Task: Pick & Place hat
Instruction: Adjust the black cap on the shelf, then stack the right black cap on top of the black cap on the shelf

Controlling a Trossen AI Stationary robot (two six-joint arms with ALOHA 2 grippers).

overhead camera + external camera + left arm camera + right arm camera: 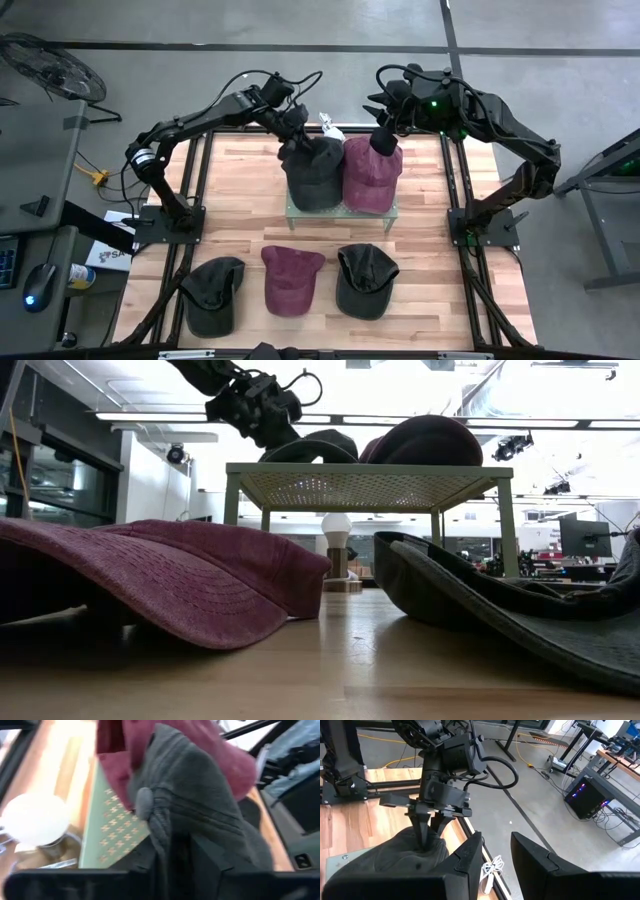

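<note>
The left dark six-joint arm rises from its base at the table's left edge and reaches up and inward, its two-finger gripper (297, 140) pointing down with jaws pinched together on the crown of the dark grey cap (315, 172). The right dark arm bends in from its base at the right edge, elbow high near the far right. Its two-finger gripper (381, 139) hangs at the far middle with jaws parted, holding nothing.

Even overhead light on the table (420, 215), soft shadows, blown-out ceiling glare in the low view — near maroon cap (170, 575) soft, left wrist view motion-blurred
</note>
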